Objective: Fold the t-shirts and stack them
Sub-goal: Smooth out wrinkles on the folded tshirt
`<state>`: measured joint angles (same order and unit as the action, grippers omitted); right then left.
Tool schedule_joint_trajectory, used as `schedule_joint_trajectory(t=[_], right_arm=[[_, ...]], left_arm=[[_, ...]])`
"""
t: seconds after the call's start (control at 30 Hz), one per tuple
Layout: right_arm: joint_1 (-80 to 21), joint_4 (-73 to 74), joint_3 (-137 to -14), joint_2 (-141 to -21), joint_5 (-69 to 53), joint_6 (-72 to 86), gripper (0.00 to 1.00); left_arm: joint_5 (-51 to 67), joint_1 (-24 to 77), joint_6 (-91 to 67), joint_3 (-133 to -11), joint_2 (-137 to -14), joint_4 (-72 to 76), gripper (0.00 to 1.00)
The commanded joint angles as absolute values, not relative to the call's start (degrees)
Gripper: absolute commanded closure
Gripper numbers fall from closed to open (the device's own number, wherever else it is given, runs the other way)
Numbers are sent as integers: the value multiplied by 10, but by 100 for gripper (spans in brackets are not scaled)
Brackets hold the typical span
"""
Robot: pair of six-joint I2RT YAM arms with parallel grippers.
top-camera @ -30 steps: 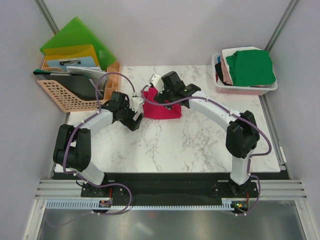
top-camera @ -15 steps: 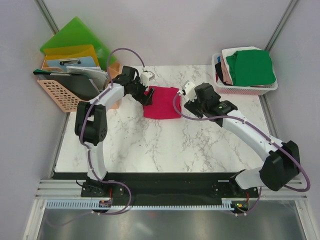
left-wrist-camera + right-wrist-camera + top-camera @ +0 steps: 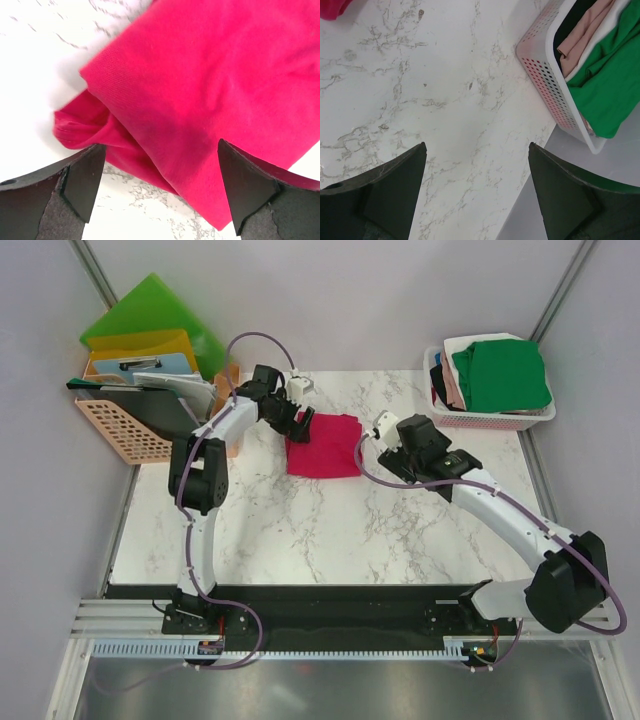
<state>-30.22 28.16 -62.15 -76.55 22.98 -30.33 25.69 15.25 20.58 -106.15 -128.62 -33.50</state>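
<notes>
A: From above, where is the crimson shirt point(image 3: 323, 445) lying?
B: Folded on the marble table point(image 3: 330, 530), well apart from the basket point(image 3: 492, 421). The left gripper point(image 3: 299, 422) is hiding its far-left corner.
A: Left wrist view?
B: Fingers point(image 3: 82, 180) are spreading wide, gripping nothing. Whether they are touching the shirt is unclear.
A: Right wrist?
B: The right gripper point(image 3: 477, 150) is hanging released over marble. The basket and green shirt point(image 3: 612, 80) are cropped.

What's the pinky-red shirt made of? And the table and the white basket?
The pinky-red shirt looks like soft, matte knit cloth: fine weave lines show and it folds into soft creases. The table looks like smooth white marble with grey veins, though it could be printed laminate. The white basket looks like hard plastic, with neat rows of small holes.
</notes>
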Motion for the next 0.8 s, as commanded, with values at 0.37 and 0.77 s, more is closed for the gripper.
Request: schedule_joint_trajectory(t=[0.37, 0.77], right_arm=[[-294, 279, -629, -776, 249, -306, 11], [-284, 275, -632, -787, 239, -309, 11]], left_arm=[[266, 153, 182, -1122, -1277, -341, 0], [278, 163, 167, -1132, -1288, -342, 3]])
